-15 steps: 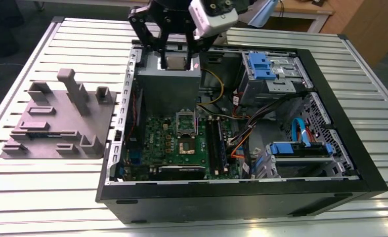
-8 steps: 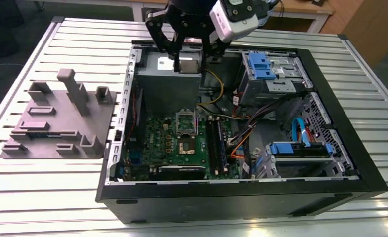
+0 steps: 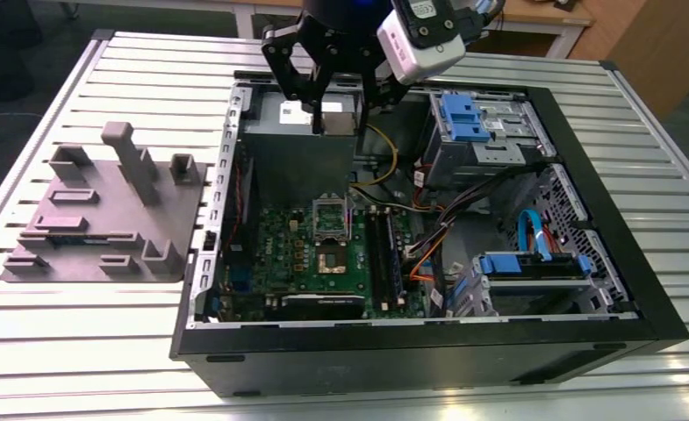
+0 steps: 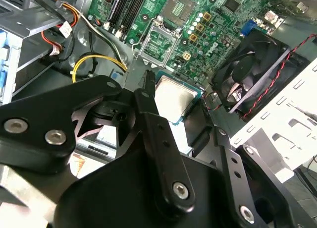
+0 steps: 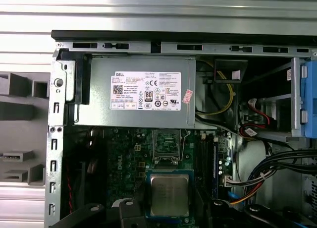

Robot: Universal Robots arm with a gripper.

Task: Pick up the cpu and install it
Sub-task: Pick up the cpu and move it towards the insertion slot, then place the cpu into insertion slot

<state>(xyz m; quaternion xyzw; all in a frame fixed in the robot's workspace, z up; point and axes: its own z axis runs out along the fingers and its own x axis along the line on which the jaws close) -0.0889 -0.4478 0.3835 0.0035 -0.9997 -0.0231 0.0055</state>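
My gripper (image 3: 338, 121) hangs over the back of the open computer case (image 3: 625, 289), shut on the cpu (image 3: 337, 117), a small flat square chip with a silver-grey top. In both wrist views the cpu (image 4: 174, 99) (image 5: 169, 194) sits level between the black fingers (image 4: 148, 96). It is held in the air above the grey power supply (image 5: 143, 96) and the green motherboard (image 3: 285, 254). The motherboard's socket (image 3: 330, 256) lies open nearer the front, with its metal frame (image 3: 330, 215) (image 4: 161, 42) raised, well below and away from the chip.
A grey moulded fixture (image 3: 104, 219) lies on the slatted table at the exterior view's left. Inside the case are blue drive bays (image 3: 473, 114), bundles of cables (image 3: 438, 237), memory slots (image 3: 379, 250) beside the socket and a black fan (image 4: 252, 69).
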